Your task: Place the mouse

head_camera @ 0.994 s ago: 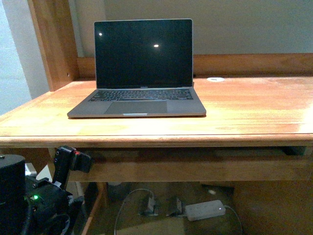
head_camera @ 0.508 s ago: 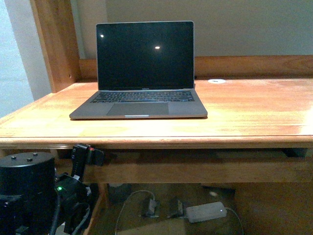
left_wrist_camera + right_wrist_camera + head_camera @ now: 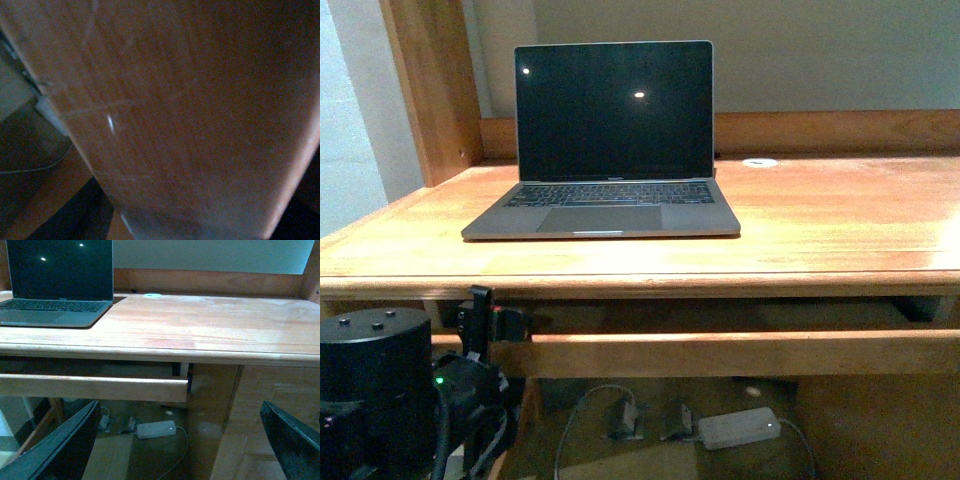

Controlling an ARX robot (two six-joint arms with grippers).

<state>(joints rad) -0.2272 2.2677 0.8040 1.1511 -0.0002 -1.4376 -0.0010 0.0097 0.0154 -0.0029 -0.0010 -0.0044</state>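
1. Pale wall backs a wooden desk (image 3: 840,225), with a tall wooden post (image 3: 425,90) rising at the tabletop's back left corner.
2. An open laptop (image 3: 612,150) with a dark screen sits on the left half of the tabletop. It is set back from the front edge, and its screen stands near the back edge.
3. A small white disc (image 3: 760,162) lies flat by the back edge, just right of the laptop.
4. A wooden drawer front (image 3: 740,352) runs below the tabletop's front edge, with a dark gap above it.
5. On the floor under the desk lies a white power adapter (image 3: 740,428) with a cable.
6. The black left gripper (image 3: 482,325) sits under the front edge near the front left corner, at the left end of the drawer front. Whether its jaws are spread or closed cannot be told. The left wrist view shows mostly blurred wood seen very close.
7. The right gripper (image 3: 179,407) shows only in its own wrist view. Its 2 dark fingers (image 3: 60,450) are spread wide and hold nothing, and it faces the desk from slightly above the level of the tabletop.
8. The mouse shows in none of the 3 views, so its place cannot be told.
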